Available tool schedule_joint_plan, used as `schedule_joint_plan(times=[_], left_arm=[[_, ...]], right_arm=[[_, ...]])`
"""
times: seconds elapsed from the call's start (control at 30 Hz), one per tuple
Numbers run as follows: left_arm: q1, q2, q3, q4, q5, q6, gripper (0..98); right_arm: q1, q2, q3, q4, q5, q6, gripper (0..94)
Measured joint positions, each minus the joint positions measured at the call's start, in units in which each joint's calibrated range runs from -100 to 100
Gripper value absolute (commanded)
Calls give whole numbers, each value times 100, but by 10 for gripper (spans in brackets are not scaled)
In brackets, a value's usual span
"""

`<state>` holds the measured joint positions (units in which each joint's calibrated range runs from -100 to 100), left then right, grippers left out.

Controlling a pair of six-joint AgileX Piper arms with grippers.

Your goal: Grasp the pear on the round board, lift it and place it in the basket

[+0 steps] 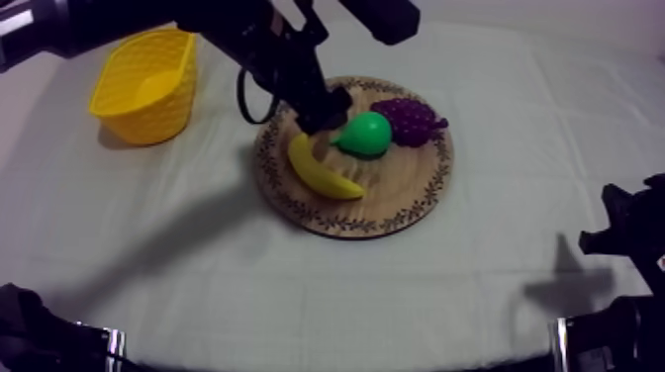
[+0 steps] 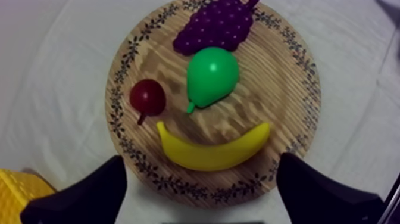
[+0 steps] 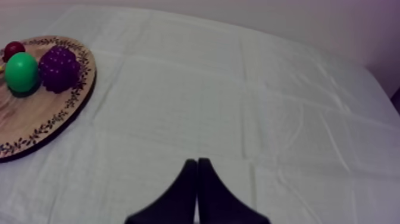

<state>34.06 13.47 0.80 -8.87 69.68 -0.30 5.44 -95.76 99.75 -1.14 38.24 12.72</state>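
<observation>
From above, the left pincer (image 1: 322, 119) hangs over the wooden board (image 1: 376, 226), just beside the pear (image 1: 364, 134); the yellow basket (image 1: 148, 84) stands apart, on that arm's side. Through the left wrist, its fingers (image 2: 89, 193) are spread, empty; the pear lies ahead beyond the banana (image 2: 211, 152), stem end pointing back at them. Through the right wrist, the right pincer (image 3: 197, 167) is pressed closed, well away over the bench (image 3: 238, 89).

A creased grey-white tablecloth (image 1: 297, 287) lies under soft light, a pale wall (image 3: 309, 18) behind it.
</observation>
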Motion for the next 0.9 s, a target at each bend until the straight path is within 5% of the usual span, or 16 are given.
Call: schedule_joint_plan(times=[0.9], left_arm=[[-46, 3975, -3756, 68, 1672, -301, 911]], right_arm=[[0, 0, 0, 0, 0, 0, 3]])
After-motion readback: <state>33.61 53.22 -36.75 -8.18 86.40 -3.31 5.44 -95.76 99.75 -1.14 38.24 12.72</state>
